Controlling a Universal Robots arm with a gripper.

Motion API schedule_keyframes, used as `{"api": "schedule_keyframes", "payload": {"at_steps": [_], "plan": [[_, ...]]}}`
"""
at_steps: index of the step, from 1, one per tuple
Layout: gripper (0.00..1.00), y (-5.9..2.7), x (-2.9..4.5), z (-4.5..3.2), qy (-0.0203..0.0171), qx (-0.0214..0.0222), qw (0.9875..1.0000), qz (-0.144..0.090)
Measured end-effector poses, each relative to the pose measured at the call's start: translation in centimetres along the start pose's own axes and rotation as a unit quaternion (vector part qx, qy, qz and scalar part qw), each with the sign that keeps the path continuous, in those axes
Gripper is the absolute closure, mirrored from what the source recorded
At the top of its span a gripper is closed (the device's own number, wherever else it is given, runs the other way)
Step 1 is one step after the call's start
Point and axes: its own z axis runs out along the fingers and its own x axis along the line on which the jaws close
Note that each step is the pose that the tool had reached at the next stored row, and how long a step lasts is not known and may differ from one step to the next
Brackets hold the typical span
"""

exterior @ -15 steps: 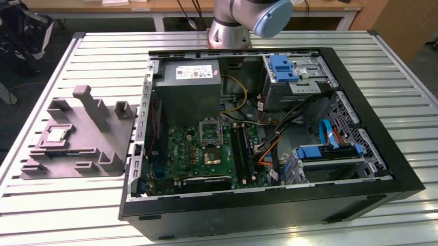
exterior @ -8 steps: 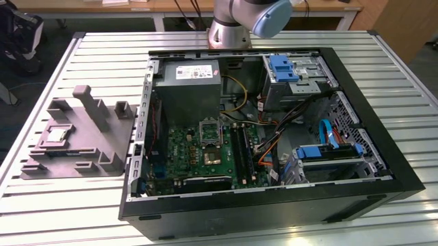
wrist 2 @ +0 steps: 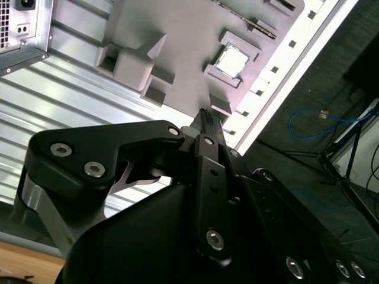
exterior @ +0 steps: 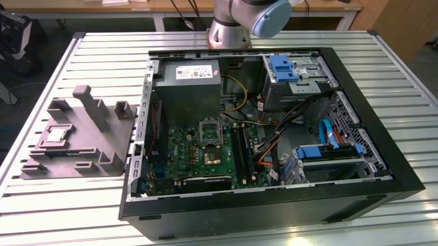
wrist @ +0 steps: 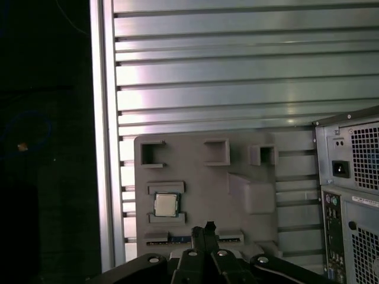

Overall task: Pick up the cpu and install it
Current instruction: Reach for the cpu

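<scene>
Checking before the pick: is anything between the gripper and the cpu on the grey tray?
Nothing visible does. In the first wrist view the cpu lies uncovered in the grey tray, with only open air between it and the gripper.

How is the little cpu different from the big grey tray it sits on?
The cpu is small; the tray is far bigger. The cpu is shiny silver; the tray is dull grey. The cpu is flat; the tray has upright posts. Both are squarish.
</scene>
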Motion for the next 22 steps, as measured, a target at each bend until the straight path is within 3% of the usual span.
{"api": "schedule_keyframes", "payload": {"at_steps": [18,22], "plan": [[0.89,-0.05,3.61,0.10,0.0000,-0.0002,1.0000,0.000],[0.89,-0.08,3.85,0.10,0.0000,-0.0002,1.0000,0.000]]}}
